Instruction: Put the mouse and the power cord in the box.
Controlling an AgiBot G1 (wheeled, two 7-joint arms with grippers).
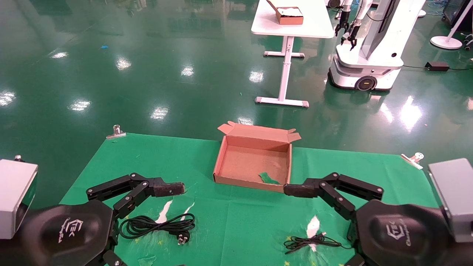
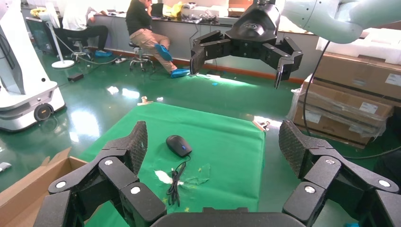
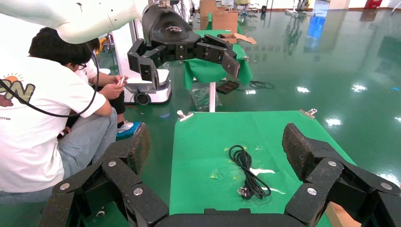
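Nearest you, the power cord (image 1: 157, 225) lay coiled on the table (image 1: 229, 229) under your left gripper (image 2: 213, 156), loops stretched crosswise with the plug toward the table's middle, and it could have sprung loose if pinched by one loop. The mouse (image 2: 178, 145), its cable (image 1: 308, 243) bunched, lay below the right gripper (image 3: 217, 156), tail toward the centre; both jaws stood spread, empty. Farther off, the box (image 1: 221, 162) sat open, lid back.

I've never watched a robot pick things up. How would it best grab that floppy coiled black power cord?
Probably from straight above, closing across the bundled loops of the power cord rather than on the plug. The coil lies flat on the green cloth, several strands side by side, so one pinch could gather them. The left hand, open, hovers nearest it.
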